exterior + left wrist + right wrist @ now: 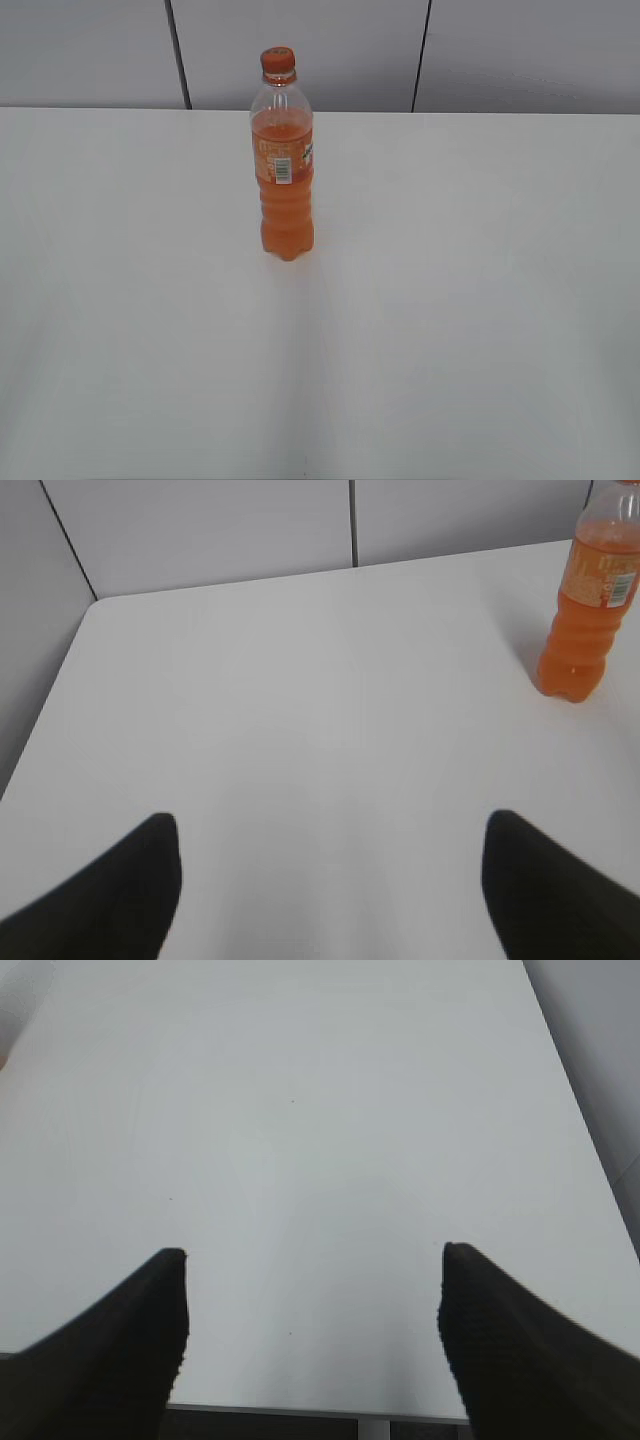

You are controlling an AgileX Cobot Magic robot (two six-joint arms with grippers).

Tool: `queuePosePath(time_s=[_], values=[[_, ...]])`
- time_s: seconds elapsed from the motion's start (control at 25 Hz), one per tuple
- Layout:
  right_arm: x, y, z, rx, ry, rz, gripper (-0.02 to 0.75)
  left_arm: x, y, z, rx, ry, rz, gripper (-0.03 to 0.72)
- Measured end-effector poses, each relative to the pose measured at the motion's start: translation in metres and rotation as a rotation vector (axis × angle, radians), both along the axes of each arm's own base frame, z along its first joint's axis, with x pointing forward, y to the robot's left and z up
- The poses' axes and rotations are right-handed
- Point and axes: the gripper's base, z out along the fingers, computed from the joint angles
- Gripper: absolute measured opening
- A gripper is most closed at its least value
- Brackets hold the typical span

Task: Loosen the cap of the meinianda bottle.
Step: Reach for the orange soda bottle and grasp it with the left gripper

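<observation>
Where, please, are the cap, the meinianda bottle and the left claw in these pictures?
cap (278,60): exterior view, its ribbed side.
meinianda bottle (286,200): exterior view, its ribbed lower body.
left claw (330,845): left wrist view, the gap midway between its open fingertips.

Meinianda bottle (285,160) stands upright on the table (480,300), toward the far side, slightly left of centre in the exterior view. Cap (278,60) sits on top of its neck. Wall panels (300,50) run behind the table's far edge. Left gripper (330,865) hangs over the near left part of the table, bottle ahead and to its right, well apart. Right gripper (312,1310) hangs over the table's near edge.
</observation>
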Motion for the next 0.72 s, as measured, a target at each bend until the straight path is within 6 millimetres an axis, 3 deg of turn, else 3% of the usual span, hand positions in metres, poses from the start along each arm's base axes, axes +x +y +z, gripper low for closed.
queuePosePath(time_s=[0.72], values=[[0.0, 0.0, 0.0, 0.0, 0.0, 0.0, 0.586, 0.0, 0.0, 0.0, 0.0, 0.0, 0.0, 0.562]])
